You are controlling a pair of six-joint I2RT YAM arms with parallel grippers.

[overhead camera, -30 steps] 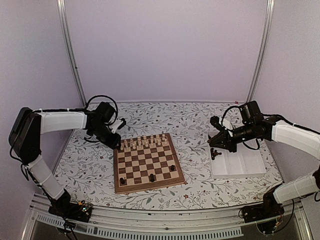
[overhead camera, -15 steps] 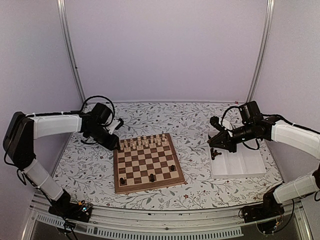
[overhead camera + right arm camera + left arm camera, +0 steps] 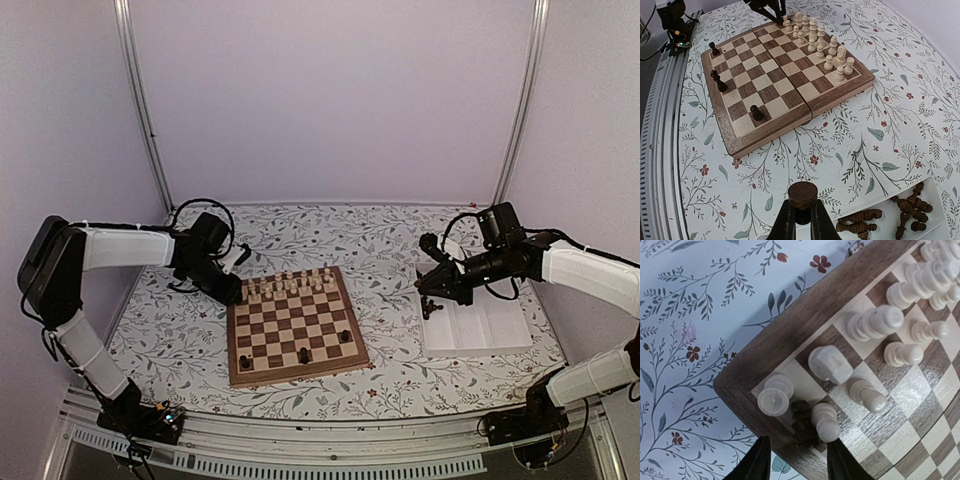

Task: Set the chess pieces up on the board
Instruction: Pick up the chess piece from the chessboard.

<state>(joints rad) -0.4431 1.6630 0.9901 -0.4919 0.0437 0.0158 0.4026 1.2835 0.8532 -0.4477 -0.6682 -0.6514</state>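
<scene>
**Me:** My left gripper (image 3: 797, 462) sits about where it did in the overhead view a second ago, and its jaws have spread. The right arm has not shifted.

**You:** What is between those jaws?

**Me:** Nothing held. They stand apart. Just above them in the wrist view, what looks like a small dark piece (image 3: 802, 421) sits at the corner of the board (image 3: 785, 86), tucked in among the pale chessmen (image 3: 875, 322). The fingers touch neither it nor them. I judge it is in the wrong camp, and wide jaws let me close on it without knocking its neighbours.

**You:** And the right?

**Me:** My right gripper (image 3: 801, 220) is clamped on a round-topped dark piece (image 3: 802, 194). It is lifted over the flowered cloth (image 3: 850, 150) at the bottom of its own view, beside the white tray (image 3: 490, 330) where spare dark pieces (image 3: 905, 207) lie. I hold it high so it clears everything on the way across.

**You:** How far along?

**Me:** Early, I think: only three dark pieces (image 3: 718, 82) stand on the board's near rows, at the left of the right wrist view.
</scene>
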